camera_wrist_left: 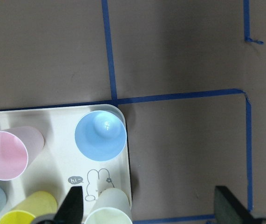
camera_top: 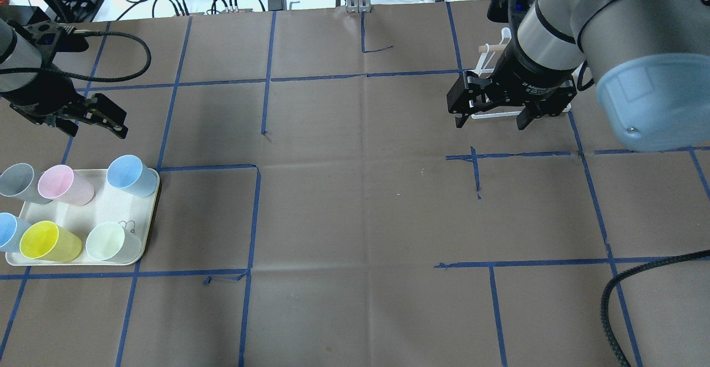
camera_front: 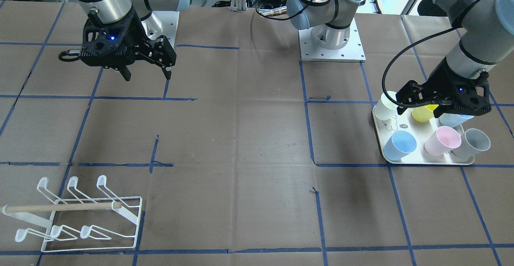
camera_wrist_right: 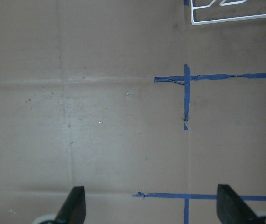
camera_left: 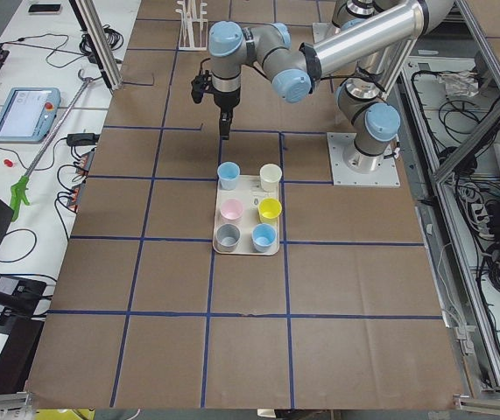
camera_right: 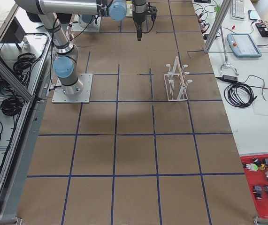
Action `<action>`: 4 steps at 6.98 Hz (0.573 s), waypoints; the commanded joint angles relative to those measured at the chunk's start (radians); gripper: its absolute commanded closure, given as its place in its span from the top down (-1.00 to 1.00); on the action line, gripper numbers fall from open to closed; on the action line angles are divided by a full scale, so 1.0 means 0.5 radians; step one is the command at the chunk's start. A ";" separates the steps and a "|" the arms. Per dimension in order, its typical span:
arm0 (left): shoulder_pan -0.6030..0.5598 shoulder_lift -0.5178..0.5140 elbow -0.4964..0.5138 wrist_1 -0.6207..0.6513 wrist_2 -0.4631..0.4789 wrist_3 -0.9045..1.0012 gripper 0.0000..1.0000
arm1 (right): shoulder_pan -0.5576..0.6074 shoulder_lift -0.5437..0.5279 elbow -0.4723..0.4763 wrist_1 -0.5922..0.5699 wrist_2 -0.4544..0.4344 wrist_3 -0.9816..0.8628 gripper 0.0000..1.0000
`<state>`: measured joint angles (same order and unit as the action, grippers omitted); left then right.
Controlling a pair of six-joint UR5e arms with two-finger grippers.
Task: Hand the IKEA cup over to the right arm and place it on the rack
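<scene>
IKEA cups, six of them, stand mouths up on the cream tray (camera_top: pixel 102 206) at the lower left of the overhead view. The grey cup (camera_top: pixel 14 181), pink cup (camera_top: pixel 58 183) and blue cup (camera_top: pixel 128 174) are in the upper row. The light blue cup (camera_top: pixel 8 231), yellow cup (camera_top: pixel 44 240) and pale cup (camera_top: pixel 109 241) are in the lower one.

My left pincer (camera_top: pixel 97 130) shows just above the tray in that frame, raised off the counter (camera_top: pixel 355 217), its fingers spread wide and empty. Through my left wrist camera I look down on the tray's corner. The blue cup is left of centre there, and the pale cup is at the bottom edge, just beside one of my fingers (camera_wrist_left: pixel 73 205). The rabbit drawing (camera_wrist_left: pixel 98 179) lies between the two cups.

My right pincer (camera_top: pixel 491 123) hovers at the upper right of the overhead view, likewise spread wide and empty, over brown paper crossed by blue tape (camera_top: pixel 222 166).

The rack (camera_front: pixel 60 207), white wire with a wooden handle, sits at the lower left of the front-facing view. In the overhead view my right arm (camera_top: pixel 554 29) covers most of it. My right wrist camera catches only a corner of its base at the upper right. Tray and rack are well apart, toward opposite ends of the counter.
</scene>
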<state>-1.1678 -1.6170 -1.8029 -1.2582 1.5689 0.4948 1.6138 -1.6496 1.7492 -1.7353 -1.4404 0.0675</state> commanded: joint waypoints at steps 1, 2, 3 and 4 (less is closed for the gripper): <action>0.004 -0.128 -0.176 0.367 -0.005 0.007 0.98 | 0.000 -0.020 0.145 -0.274 0.049 0.003 0.99; 0.004 -0.217 -0.210 0.487 -0.005 0.007 0.98 | 0.000 -0.023 0.180 -0.376 0.049 0.003 0.99; 0.004 -0.315 -0.250 0.592 -0.012 0.001 0.98 | 0.000 -0.020 0.180 -0.425 0.092 0.003 0.99; 0.004 -0.389 -0.296 0.669 -0.009 -0.008 0.98 | 0.000 -0.002 0.180 -0.480 0.232 0.006 0.99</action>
<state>-1.1658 -1.7620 -1.9239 -0.9792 1.5647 0.4953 1.6138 -1.6571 1.8355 -1.9378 -1.3839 0.0694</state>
